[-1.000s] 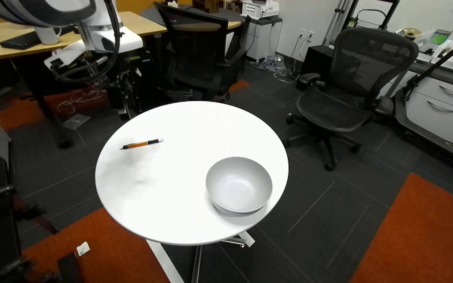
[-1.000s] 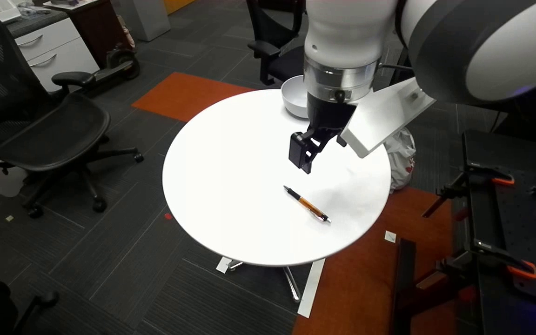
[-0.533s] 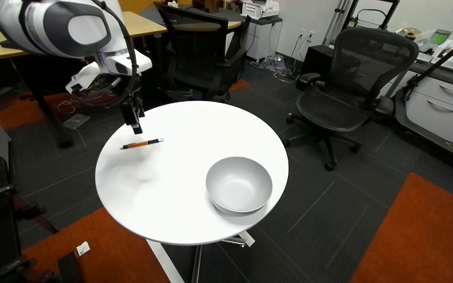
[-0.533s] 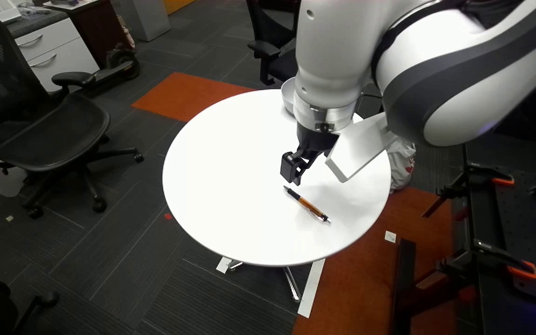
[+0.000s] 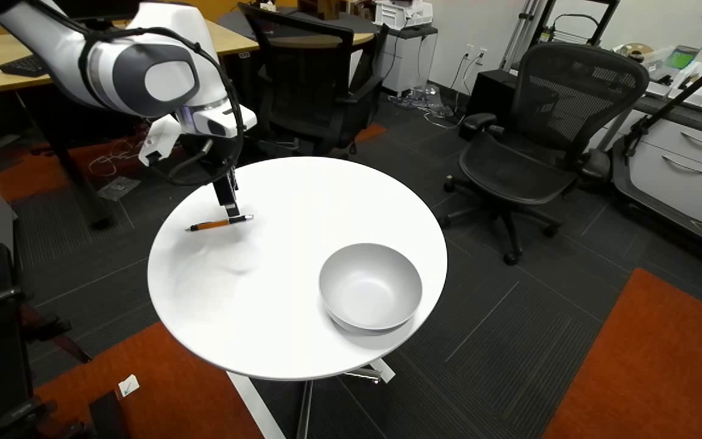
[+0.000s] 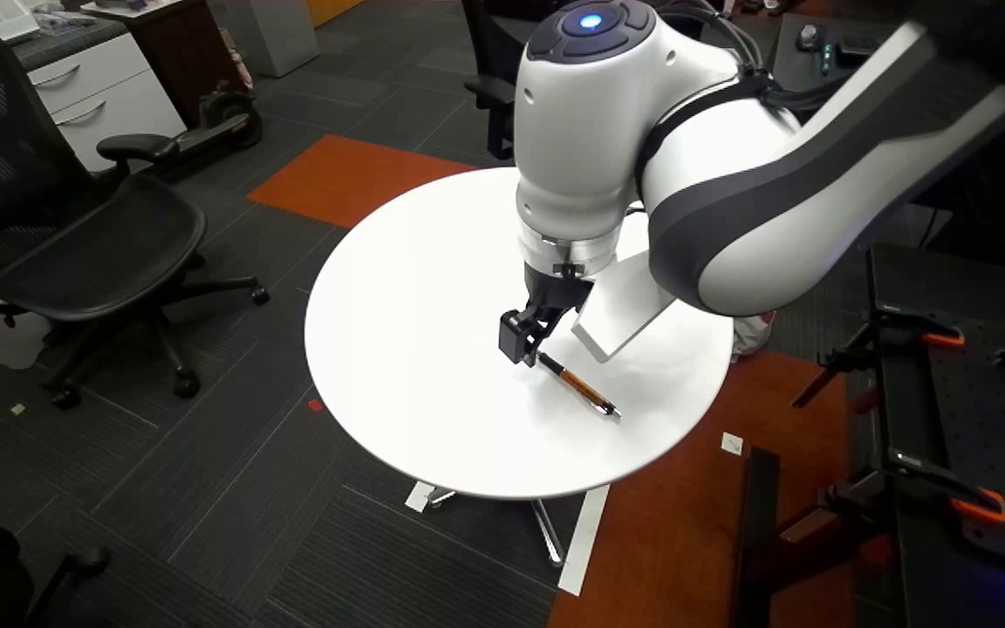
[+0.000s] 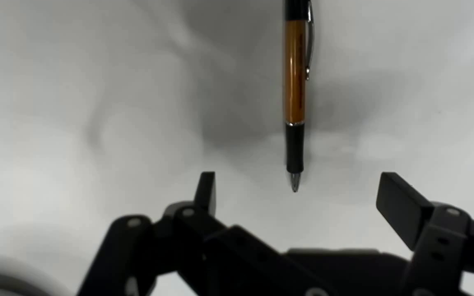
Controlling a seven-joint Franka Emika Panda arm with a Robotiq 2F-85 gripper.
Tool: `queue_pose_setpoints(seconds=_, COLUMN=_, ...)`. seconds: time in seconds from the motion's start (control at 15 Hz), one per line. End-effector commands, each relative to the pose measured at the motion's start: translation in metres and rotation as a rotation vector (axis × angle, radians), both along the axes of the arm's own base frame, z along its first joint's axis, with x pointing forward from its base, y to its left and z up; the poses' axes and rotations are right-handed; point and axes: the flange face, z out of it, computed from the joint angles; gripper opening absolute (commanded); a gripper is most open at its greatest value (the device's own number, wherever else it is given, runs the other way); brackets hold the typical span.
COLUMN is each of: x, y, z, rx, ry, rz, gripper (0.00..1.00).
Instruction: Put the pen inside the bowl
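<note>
Lying near spread pincer (image 7: pixel 298 195), orange pen (image 7: pixel 293 74), barrel marking (image 7: pixel 301 70) unreadable, grey bowl (image 5: pixel 370 289) well apart

Glossy pen (image 7: pixel 294 78), smooth bowl (image 5: pixel 370 286), matt tool (image 7: pixel 296 195)

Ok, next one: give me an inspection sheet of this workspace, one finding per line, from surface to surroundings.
Surface: round white tabletop, smooth-looking, shaded in patches.
Job's things: deep round light-grey bowl, upright near the tabletop's edge; slim orange-and-black pen, lying on the tabletop outside the bowl.
Clutter: small white paper-like slip on orange carpet; black keyboard on a light wooden desk.
Black two-fingered claw: open, jaws spread either side of the pen's tip in the wrist view, nothing gripped.
Cables: black cable looping along the white robot arm; pale tangled cords on the floor.
Surroundings: black mesh office chair, wheeled, standing apart from the tabletop on dark grey carpet.
</note>
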Motion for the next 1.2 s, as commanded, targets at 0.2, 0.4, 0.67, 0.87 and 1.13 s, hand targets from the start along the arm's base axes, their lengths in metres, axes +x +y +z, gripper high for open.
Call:
queue_pose_setpoints(seconds=0.2, x=0.013, y=-0.001, z=-0.022, rx=0.054, ry=0.04, rz=0.069, gripper=1.0)
queue_pose_setpoints(seconds=0.4, x=0.015, y=-0.002, z=-0.03, rx=0.073, ry=0.061, rz=0.088, gripper=1.0)
queue_pose_setpoints(seconds=0.67, x=0.018, y=-0.004, z=-0.036, rx=0.083, ry=0.065, rz=0.085, gripper=0.74)
queue_pose_setpoints(seconds=0.87, x=0.02, y=-0.003, z=-0.037, rx=0.095, ry=0.064, rz=0.065, gripper=0.52)
queue_pose_setpoints(seconds=1.13, x=0.02, y=-0.003, z=-0.038, rx=0.102, ry=0.062, rz=0.051, gripper=0.21)
